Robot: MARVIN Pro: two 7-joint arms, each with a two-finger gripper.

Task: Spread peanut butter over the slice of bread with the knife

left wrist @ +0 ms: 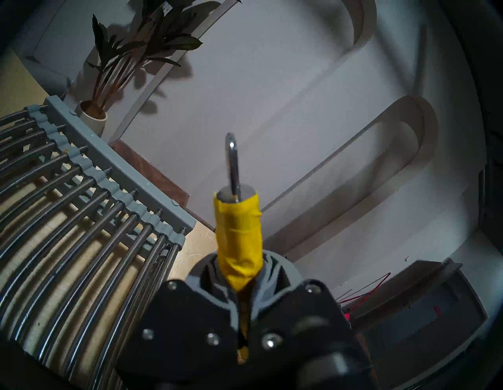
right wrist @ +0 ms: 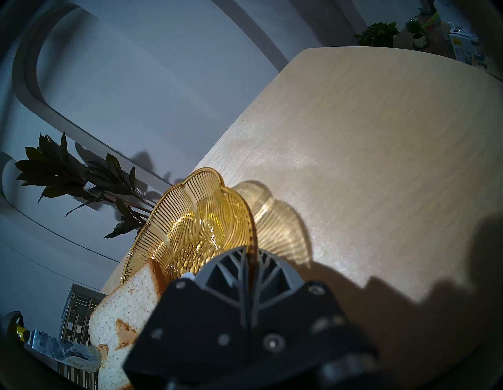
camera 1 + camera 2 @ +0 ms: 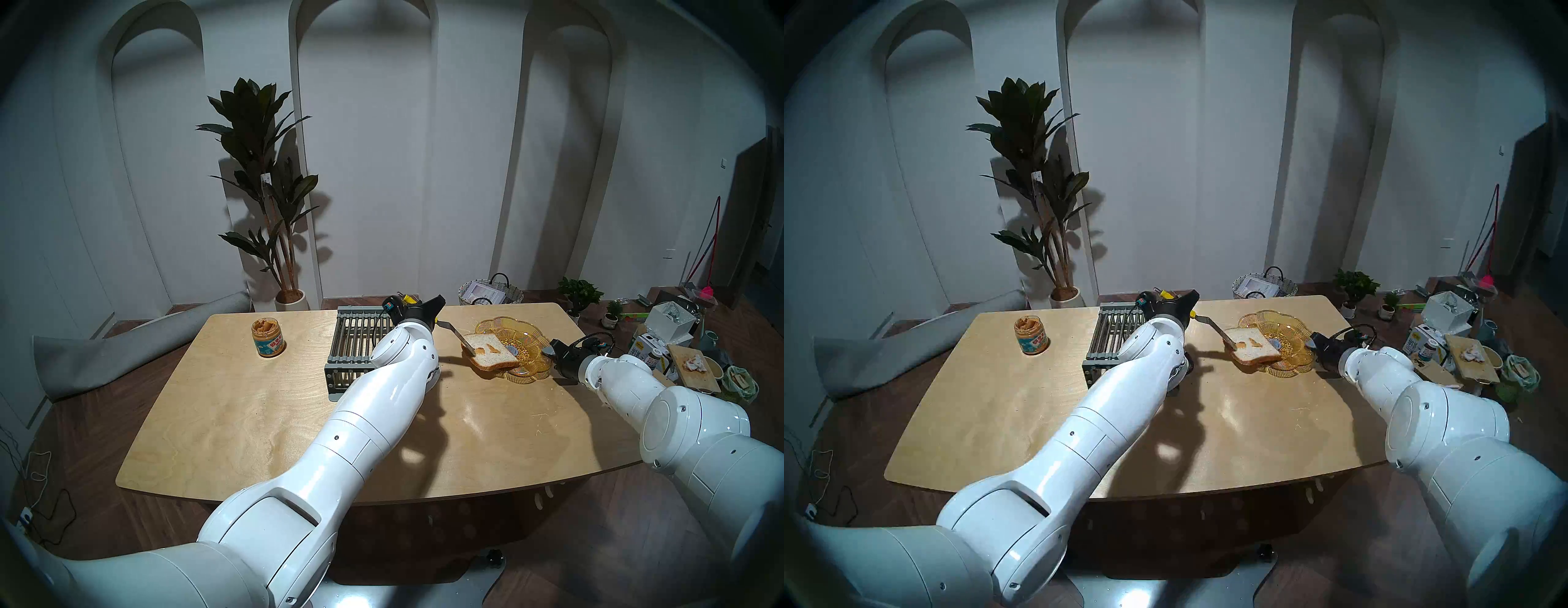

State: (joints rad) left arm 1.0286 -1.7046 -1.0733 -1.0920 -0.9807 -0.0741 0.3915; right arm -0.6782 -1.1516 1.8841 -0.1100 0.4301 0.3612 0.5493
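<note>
Yellow-handled knife [image 3: 456, 337] clamped in my left gripper [image 1: 242, 307], blade tip on the slice of bread [image 3: 492, 354], my right gripper [image 2: 246, 261] pinching the amber dish [image 3: 524, 335] rim beside the bread, peanut butter [image 3: 488, 349] smears on it.

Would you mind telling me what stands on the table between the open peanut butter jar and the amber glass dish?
The grey slatted rack stands between the peanut butter jar and the amber glass dish, with the left arm above it, in both head views.

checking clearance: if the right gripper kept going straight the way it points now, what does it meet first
Most likely the amber glass dish: the right gripper, shut, points at its near rim, seemingly on it already. The bread slice lies off to one side.
</note>
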